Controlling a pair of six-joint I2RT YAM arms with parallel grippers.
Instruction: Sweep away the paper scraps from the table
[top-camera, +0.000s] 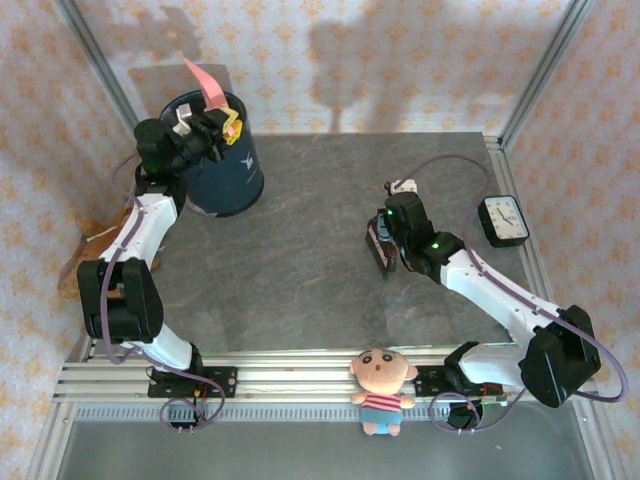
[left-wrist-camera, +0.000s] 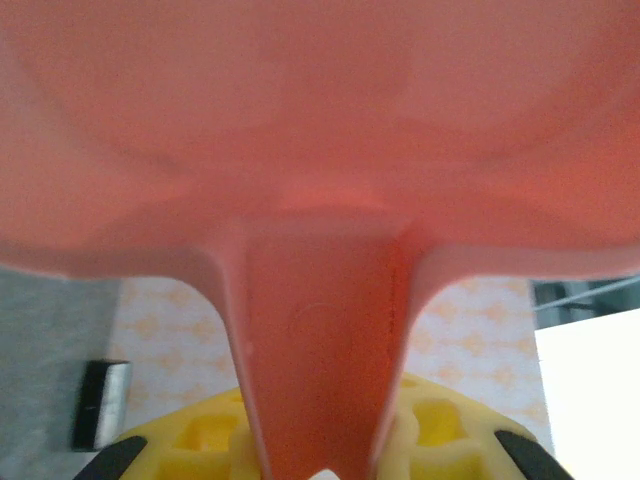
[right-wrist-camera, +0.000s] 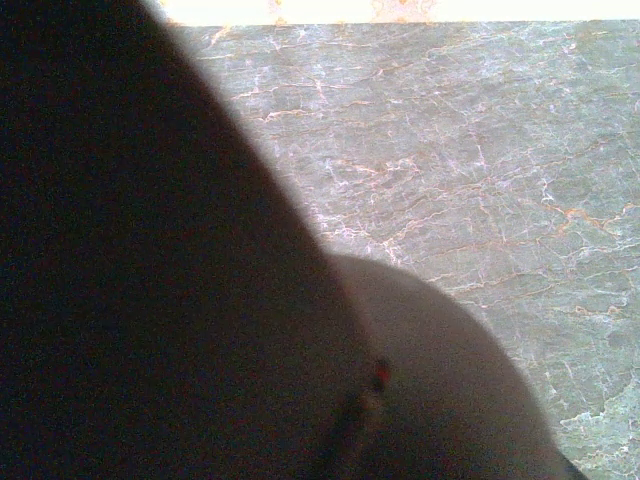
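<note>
Top external: left hand (top-camera: 225, 125) clamped on dustpan (top-camera: 205, 82) handle over bin (top-camera: 228, 180); right hand (top-camera: 392, 232) closed on brush (top-camera: 380, 258). Risk: the tilted dustpan could spill scraps beside the bin.

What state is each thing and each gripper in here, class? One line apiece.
Pink plastic dustpan: raised, tilted above the bin.
Dark blue round bin: upright, top open.
Left gripper: shut on the dustpan's handle.
Dark hand brush: held low over the grey stone-patterned table.
Right gripper: shut on the brush.
White-faced black-framed clock: face up, by the right rail.
Plush doll: lying face up on the near rails.
</note>
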